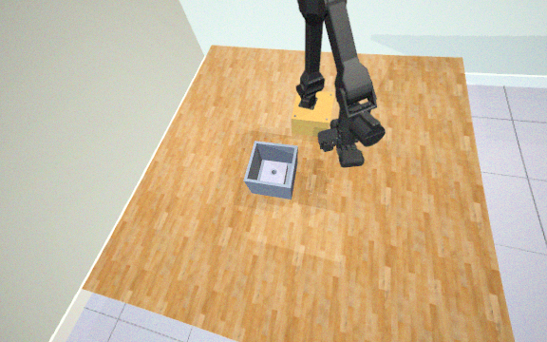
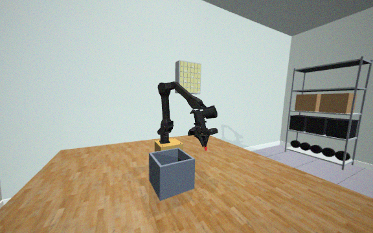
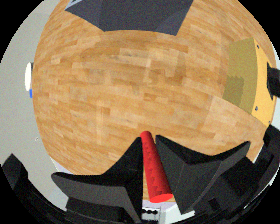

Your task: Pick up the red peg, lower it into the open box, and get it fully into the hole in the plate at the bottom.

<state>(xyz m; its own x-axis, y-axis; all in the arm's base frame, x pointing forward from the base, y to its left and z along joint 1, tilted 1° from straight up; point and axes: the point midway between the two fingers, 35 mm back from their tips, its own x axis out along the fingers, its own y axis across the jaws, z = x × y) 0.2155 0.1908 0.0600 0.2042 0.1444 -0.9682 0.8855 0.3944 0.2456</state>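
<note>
The red peg [image 2: 206, 149] [image 3: 155, 172] is between the two black fingers of my gripper [image 2: 205, 145] [image 3: 148, 140], which is shut on it. In the exterior view its red end shows just below the fingertips, above the table. In the wrist view the peg is slightly tilted. The open grey-blue box [image 1: 270, 190] [image 2: 177, 178] [image 3: 141, 19] stands apart from the gripper, to the left of the hand in the top view. The pale plate [image 1: 267, 166] with a dark round hole [image 1: 273, 172] lies at its bottom. The hand hides the peg in the top view.
The arm's yellow base block [image 1: 312, 114] [image 2: 177, 143] [image 3: 263, 106] stands behind the box. The wooden table [image 1: 183, 237] [image 2: 92, 194] carries both. A shelf rack [image 2: 326, 112] with boxes stands on the floor at the right, beyond the table.
</note>
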